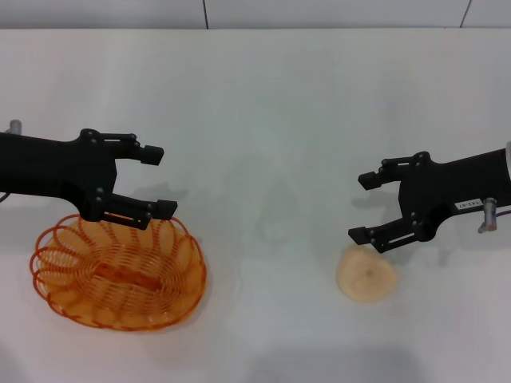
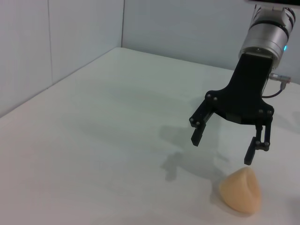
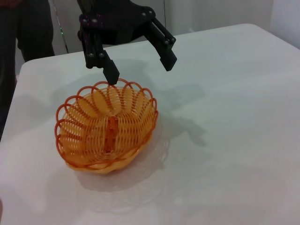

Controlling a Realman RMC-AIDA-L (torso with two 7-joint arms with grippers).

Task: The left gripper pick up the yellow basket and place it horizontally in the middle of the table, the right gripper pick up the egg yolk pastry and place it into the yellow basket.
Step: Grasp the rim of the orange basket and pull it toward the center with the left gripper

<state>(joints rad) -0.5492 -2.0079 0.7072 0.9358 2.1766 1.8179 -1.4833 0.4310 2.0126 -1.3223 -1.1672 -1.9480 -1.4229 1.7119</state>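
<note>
The yellow basket (image 1: 72,279) sits on the white table (image 1: 263,120) at the front left. My left gripper (image 1: 158,182) is open and hovers just above the basket's far right rim, not touching it. The right wrist view shows this gripper (image 3: 140,68) above the rim of the basket (image 3: 84,122). The egg yolk pastry (image 1: 367,275) lies on the table at the front right. My right gripper (image 1: 363,207) is open and empty, just above the pastry's far edge. The left wrist view shows that gripper (image 2: 221,148) over the pastry (image 2: 241,190).
A pale panelled wall (image 1: 239,12) runs along the table's far edge. A dark figure or stand (image 3: 28,28) is beyond the table's edge behind the left arm. Bare tabletop lies between basket and pastry.
</note>
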